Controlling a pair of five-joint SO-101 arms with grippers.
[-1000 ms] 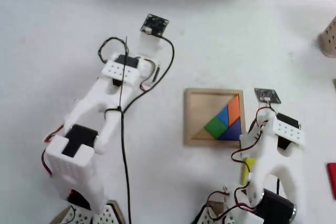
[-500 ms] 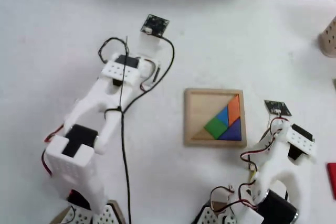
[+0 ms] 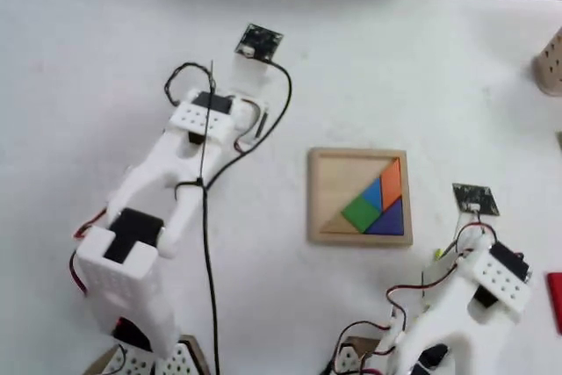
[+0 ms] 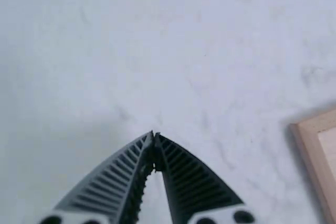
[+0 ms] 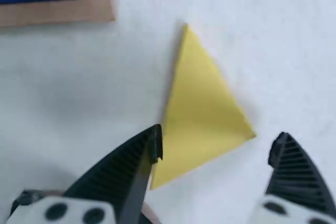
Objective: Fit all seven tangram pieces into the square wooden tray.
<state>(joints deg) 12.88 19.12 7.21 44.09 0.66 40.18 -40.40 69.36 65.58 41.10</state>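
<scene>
Yellow tangram triangle [image 5: 202,114] between parted right jaws, near tray [image 5: 58,17]

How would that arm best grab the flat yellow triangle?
Probably pinch the yellow triangle from straight above, across its two slanted edges near the wide end: it lies flat on the table, and the open right gripper straddles that end.

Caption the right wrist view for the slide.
Right gripper, open, over the yellow triangle lying on the table just outside the tray corner.
</scene>
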